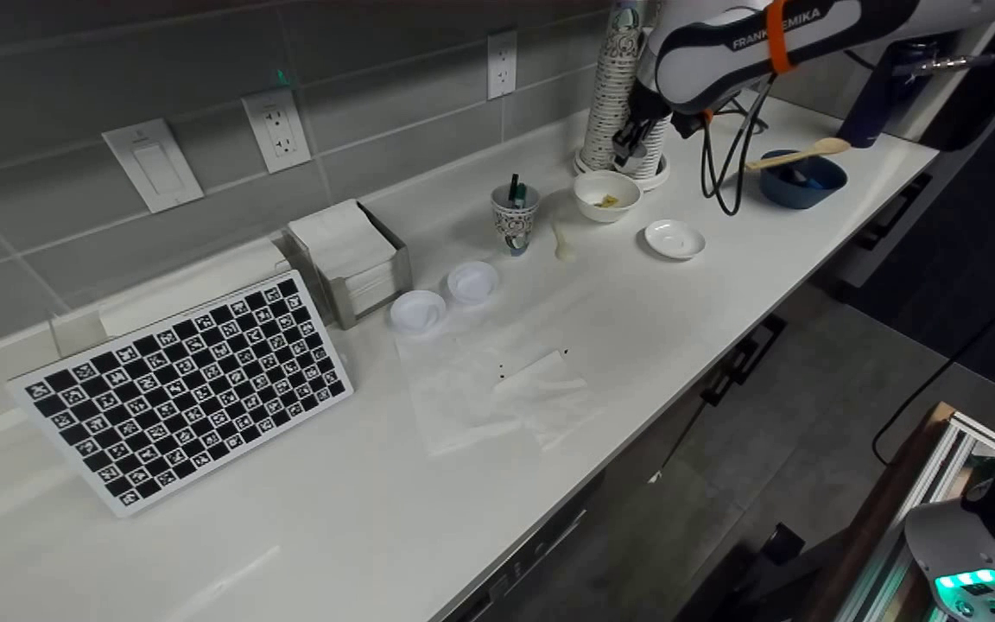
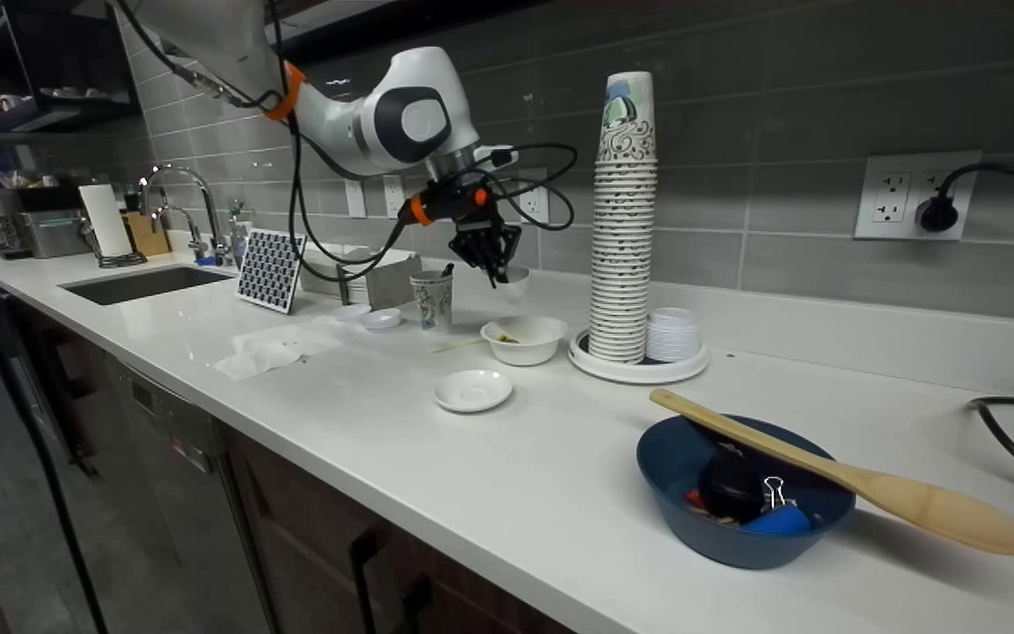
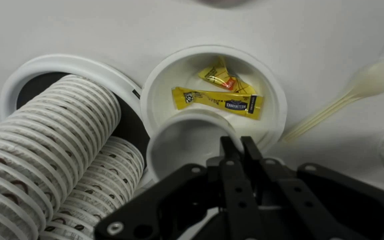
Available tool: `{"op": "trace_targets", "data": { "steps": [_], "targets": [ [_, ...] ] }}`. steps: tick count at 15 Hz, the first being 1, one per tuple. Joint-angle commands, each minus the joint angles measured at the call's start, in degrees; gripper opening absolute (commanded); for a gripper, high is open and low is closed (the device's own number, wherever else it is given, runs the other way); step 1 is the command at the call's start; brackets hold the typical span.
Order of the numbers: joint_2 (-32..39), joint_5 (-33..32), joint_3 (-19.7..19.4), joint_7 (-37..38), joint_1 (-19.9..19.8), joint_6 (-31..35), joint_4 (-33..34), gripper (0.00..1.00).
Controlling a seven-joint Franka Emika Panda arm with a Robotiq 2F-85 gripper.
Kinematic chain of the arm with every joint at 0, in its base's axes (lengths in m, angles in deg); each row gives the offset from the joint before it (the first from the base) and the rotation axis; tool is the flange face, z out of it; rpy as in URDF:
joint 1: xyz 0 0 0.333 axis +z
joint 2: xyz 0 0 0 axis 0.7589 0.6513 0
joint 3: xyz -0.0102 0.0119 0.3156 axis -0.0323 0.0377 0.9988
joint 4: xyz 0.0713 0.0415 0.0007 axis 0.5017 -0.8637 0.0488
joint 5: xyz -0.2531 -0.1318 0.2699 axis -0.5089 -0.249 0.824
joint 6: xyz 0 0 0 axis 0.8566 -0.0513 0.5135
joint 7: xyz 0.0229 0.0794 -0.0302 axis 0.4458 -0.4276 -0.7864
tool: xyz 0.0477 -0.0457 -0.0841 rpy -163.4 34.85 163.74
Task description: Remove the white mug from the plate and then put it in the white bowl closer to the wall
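Observation:
My gripper (image 3: pixel 236 143) is shut on the wall of the small white mug (image 3: pixel 185 143), one fingertip inside it and one outside. The mug also shows in both exterior views (image 1: pixel 635 159) (image 2: pixel 514 283), partly hidden by the fingers. It is held in the air above the white bowl (image 2: pixel 525 355), with a visible gap between them. In the wrist view the mug overlaps the lower-left part of the bowl (image 3: pixel 158 85). Yellow sachets (image 3: pixel 217 101) lie in the bowl. The small white plate (image 2: pixel 473 391) stands bare on the counter in front of the bowl; it shows in both exterior views (image 1: pixel 674 239).
Tall stacked paper cups (image 2: pixel 623 255) stand on a round white tray (image 2: pixel 639 374) beside the bowl. A patterned cup (image 1: pixel 515 226) and pale spoon (image 1: pixel 563 246) are on its other side. A blue bowl (image 2: pixel 736 546) with a wooden spoon (image 2: pixel 912 502) stands farther along. Two low dishes (image 1: pixel 418 311) lie near napkins.

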State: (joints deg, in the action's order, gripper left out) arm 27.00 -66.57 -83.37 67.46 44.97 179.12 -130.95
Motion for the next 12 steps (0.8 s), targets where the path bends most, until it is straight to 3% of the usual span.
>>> {"op": "trace_targets", "data": {
  "steps": [1,9,10,11,12],
  "targets": [
    [7.6,1.5,1.6,-1.4,-0.7,-5.2,9.6,0.02],
    [16.0,2.0,2.5,-1.9,-2.0,-8.8,17.5,0.02],
    [16.5,2.3,2.6,-2.0,-2.5,-9.6,18.2,0.06],
    [16.9,2.6,2.8,-2.3,-2.9,-10.6,18.7,0.34],
    [17.1,2.8,2.9,-2.5,-3.1,-11.2,19.0,0.36]
  ]
}}
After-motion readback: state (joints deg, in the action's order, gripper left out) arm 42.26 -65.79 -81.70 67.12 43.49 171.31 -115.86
